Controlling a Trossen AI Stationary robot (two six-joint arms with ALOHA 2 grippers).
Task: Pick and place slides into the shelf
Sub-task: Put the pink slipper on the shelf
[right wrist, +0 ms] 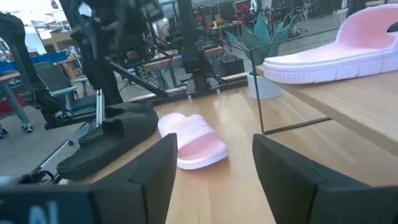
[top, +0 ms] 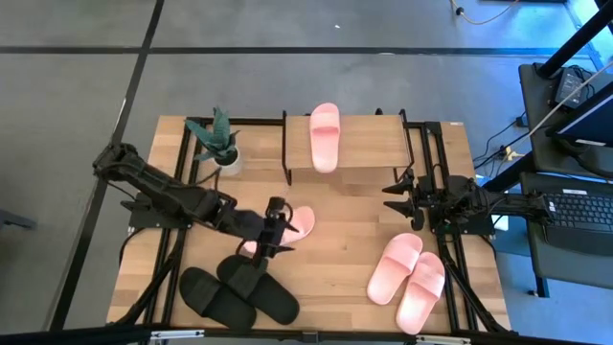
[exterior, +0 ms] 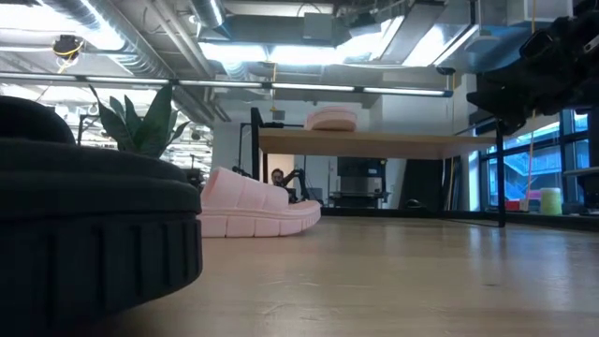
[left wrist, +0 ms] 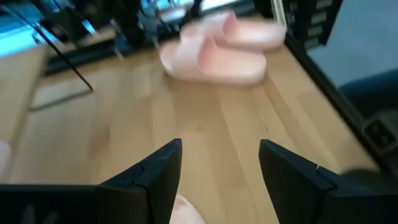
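1. Where the high view looks straight down, the shelf (top: pixel 369 144) stands at the table's far edge with one pink slide (top: pixel 325 136) lying on its top board. The left gripper (top: pixel 276 228) hangs over a single pink slide (top: pixel 290 228) near the table's middle, its fingers spread. A black pair (top: pixel 238 290) lies at the near left, and a pink pair (top: pixel 408 276) lies side by side at the near right. The right gripper (top: pixel 402 195) waits at the right, just beside the shelf's right end, fingers apart. A potted plant (top: pixel 218 140) stands at the far left of the wooden table (top: pixel 335 278).

2. At table height in the low view, a black slide (exterior: pixel 89 234) fills the near left. Beyond it the single pink slide (exterior: pixel 251 205) rests flat on the wood, and the shelf (exterior: pixel 374 142) carries its pink slide (exterior: pixel 331 117) on top.

3. Past the left wrist camera's spread fingers (left wrist: pixel 155 174), the pink pair (left wrist: pixel 217 53) lies farther off on the table, and a pale pink edge shows between the fingers.

4. Between the right wrist's open fingers (right wrist: pixel 292 171), the single pink slide (right wrist: pixel 193 140) sits beside the black pair (right wrist: pixel 109 137); the slide on the shelf (right wrist: pixel 348 40) rests on the board.
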